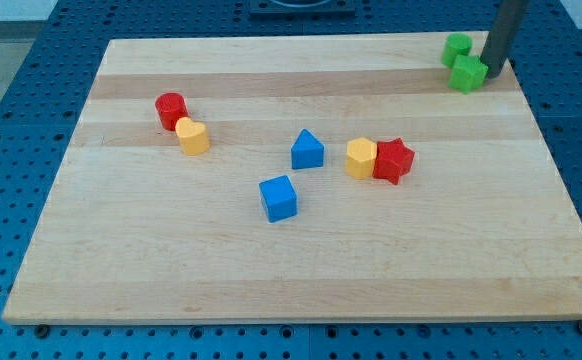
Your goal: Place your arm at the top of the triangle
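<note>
A blue triangle block (307,150) sits near the middle of the wooden board (301,260). My tip (492,74) is at the board's top right, touching the right side of a green star-shaped block (467,73), far to the upper right of the triangle. Another green block (457,47) lies just above the green star.
A blue cube (279,198) lies below and left of the triangle. A yellow block (361,158) touches a red star-shaped block (394,160) to the triangle's right. A red block (171,109) and a yellow block (193,136) sit together at the left.
</note>
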### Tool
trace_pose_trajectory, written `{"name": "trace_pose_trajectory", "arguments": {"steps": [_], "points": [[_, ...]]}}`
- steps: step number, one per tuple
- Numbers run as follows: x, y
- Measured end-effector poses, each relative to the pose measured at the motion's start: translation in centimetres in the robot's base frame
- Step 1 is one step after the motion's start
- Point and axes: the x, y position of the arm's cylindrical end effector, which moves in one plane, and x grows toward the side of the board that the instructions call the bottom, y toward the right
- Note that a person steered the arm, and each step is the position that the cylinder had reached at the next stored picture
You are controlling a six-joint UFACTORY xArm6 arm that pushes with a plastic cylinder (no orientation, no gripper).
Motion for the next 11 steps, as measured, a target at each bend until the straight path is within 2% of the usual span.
{"name": "trace_pose_trajectory", "arguments": {"steps": [2, 4, 6, 7, 9, 11], "points": [[0.0, 0.1], [0.0, 3.4], [4.9, 2.7], [6.4, -0.5], [6.6, -5.6], [6.6, -13.3]]}}
